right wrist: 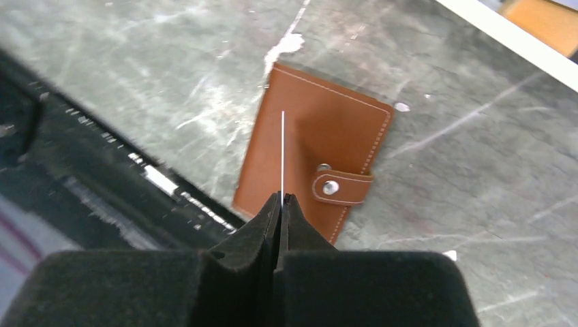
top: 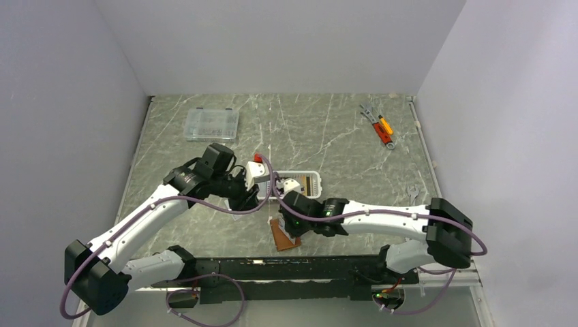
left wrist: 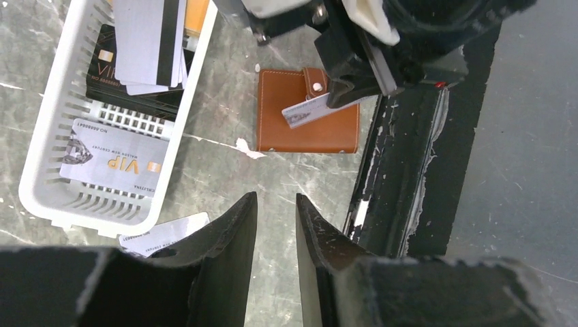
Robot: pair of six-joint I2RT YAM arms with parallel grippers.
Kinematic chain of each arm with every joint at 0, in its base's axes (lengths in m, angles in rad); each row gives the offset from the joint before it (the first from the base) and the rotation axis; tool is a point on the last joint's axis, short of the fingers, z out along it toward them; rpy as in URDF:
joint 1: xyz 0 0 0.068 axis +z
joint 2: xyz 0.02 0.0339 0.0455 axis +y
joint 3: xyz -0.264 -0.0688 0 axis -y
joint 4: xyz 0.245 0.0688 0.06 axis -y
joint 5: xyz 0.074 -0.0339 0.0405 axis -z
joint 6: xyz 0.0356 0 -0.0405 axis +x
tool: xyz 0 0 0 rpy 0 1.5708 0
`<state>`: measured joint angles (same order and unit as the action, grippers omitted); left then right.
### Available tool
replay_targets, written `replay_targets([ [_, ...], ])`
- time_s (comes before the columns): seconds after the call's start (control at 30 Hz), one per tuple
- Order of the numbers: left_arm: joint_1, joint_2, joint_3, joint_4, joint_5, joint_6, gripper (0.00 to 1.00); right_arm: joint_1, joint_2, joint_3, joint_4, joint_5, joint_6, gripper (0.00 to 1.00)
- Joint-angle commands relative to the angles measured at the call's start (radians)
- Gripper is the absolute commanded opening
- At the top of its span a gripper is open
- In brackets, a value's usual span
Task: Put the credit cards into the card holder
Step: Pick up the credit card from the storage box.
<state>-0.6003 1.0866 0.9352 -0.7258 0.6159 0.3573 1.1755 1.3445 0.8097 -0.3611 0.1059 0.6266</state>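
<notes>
The card holder (left wrist: 307, 129) is a brown leather wallet lying closed on the table, its snap tab unfastened (right wrist: 320, 136) (top: 281, 236). My right gripper (right wrist: 282, 197) is shut on a thin pale credit card (right wrist: 282, 153), seen edge-on just above the wallet; the same card (left wrist: 308, 109) shows in the left wrist view. More credit cards lie in the white basket (left wrist: 65, 201): a grey-striped one (left wrist: 146, 41), a silver VIP one (left wrist: 112, 158), a black one (left wrist: 109, 65). Another card (left wrist: 163, 231) lies on the table beside the basket. My left gripper (left wrist: 276, 201) hangs open above bare table, holding nothing.
A clear compartment box (top: 212, 124) sits at the back left and small hand tools (top: 378, 126) at the back right. The black base rail (left wrist: 409, 170) runs along the near edge right beside the wallet. The white basket (top: 305, 182) stands just behind both grippers.
</notes>
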Motion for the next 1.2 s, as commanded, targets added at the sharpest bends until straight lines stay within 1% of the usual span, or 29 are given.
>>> replay_targets([
  [0.0,-0.005,-0.012,0.027,-0.020,-0.020,0.048,0.33,0.078,0.040,0.082,-0.098,0.324,0.103,0.00],
  [0.1,-0.006,-0.016,0.026,-0.032,-0.011,0.058,0.32,0.110,0.035,0.071,-0.115,0.408,0.137,0.00],
  [0.17,-0.007,-0.020,0.024,-0.039,-0.010,0.064,0.32,0.116,0.014,0.054,-0.111,0.431,0.158,0.00],
  [0.3,-0.017,-0.023,0.022,-0.053,-0.027,0.084,0.32,0.116,-0.025,0.006,-0.083,0.444,0.188,0.00],
  [0.53,-0.051,-0.016,0.053,-0.127,-0.073,0.157,0.32,0.117,-0.032,-0.041,-0.082,0.457,0.245,0.00],
  [0.73,-0.170,-0.013,0.057,-0.146,-0.185,0.230,0.32,0.117,-0.049,-0.065,-0.095,0.471,0.271,0.00],
  [0.8,-0.209,-0.005,0.071,-0.115,-0.252,0.209,0.31,0.117,-0.054,-0.083,-0.090,0.472,0.284,0.00],
  [0.9,-0.220,0.034,0.123,-0.115,-0.219,0.194,0.31,0.117,-0.061,-0.117,-0.075,0.477,0.312,0.00],
  [1.0,-0.258,0.048,0.136,-0.108,-0.195,0.259,0.35,0.114,-0.074,-0.165,-0.047,0.487,0.339,0.00],
  [1.17,-0.351,0.022,0.090,-0.147,-0.175,0.465,0.44,0.107,-0.127,-0.232,-0.013,0.506,0.375,0.00],
])
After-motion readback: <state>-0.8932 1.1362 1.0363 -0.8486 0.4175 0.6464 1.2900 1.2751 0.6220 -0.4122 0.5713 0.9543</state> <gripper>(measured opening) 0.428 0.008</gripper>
